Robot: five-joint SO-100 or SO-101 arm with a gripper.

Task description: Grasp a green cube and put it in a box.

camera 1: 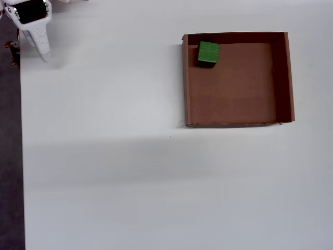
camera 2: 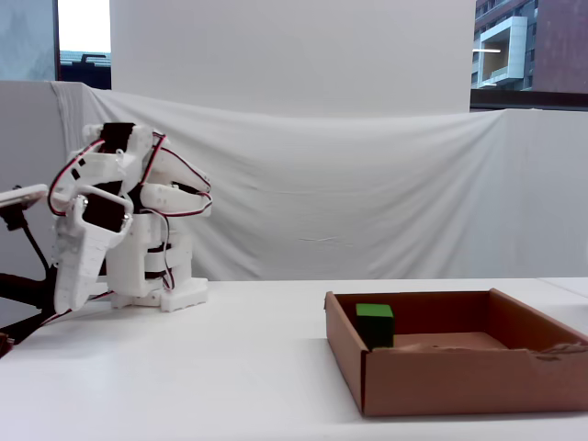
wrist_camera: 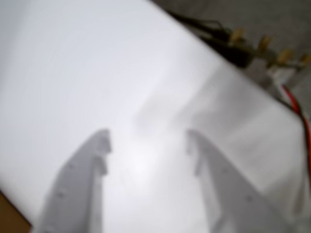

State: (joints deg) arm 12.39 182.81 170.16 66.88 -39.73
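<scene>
Gripper [wrist_camera: 148,145] has fingers spread apart, holds nothing, hangs folded back at table [camera 1: 104,172] corner in overhead view. Green cube [camera 1: 208,53] already lies inside box [camera 1: 238,124], near its corner wall. You just park arm, avoid box.

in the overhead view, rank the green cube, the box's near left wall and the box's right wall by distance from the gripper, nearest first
From the gripper, top left:
1. Left wall of the box, facing the gripper.
2. Green cube, in the box's top-left corner.
3. Right wall, the far side.
</scene>
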